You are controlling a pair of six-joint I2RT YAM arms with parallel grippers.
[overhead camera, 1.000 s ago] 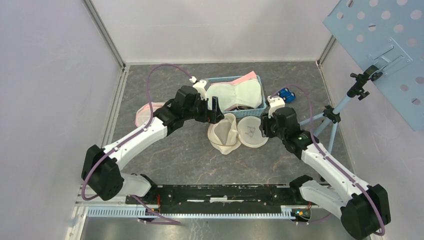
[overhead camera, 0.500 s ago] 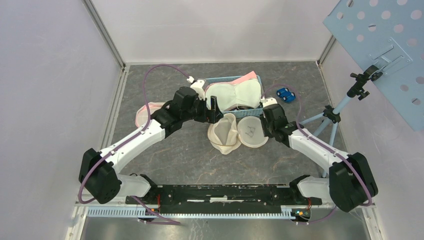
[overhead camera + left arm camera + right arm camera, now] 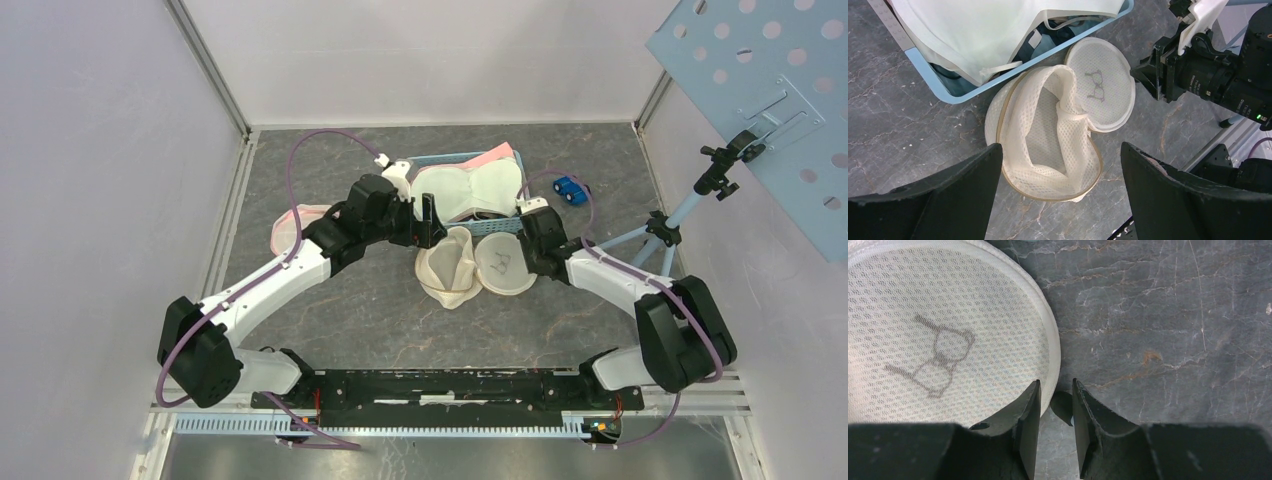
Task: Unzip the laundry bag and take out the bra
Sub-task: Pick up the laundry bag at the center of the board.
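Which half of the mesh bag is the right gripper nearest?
The flat half with the bra outline; the right gripper sits at its rim. The crumpled half lies farther left.

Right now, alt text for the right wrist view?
The right gripper, jaws a narrow gap apart, sits at the rim of a round white mesh bag marked with a grey bra outline. Grey marbled table fills the rest.
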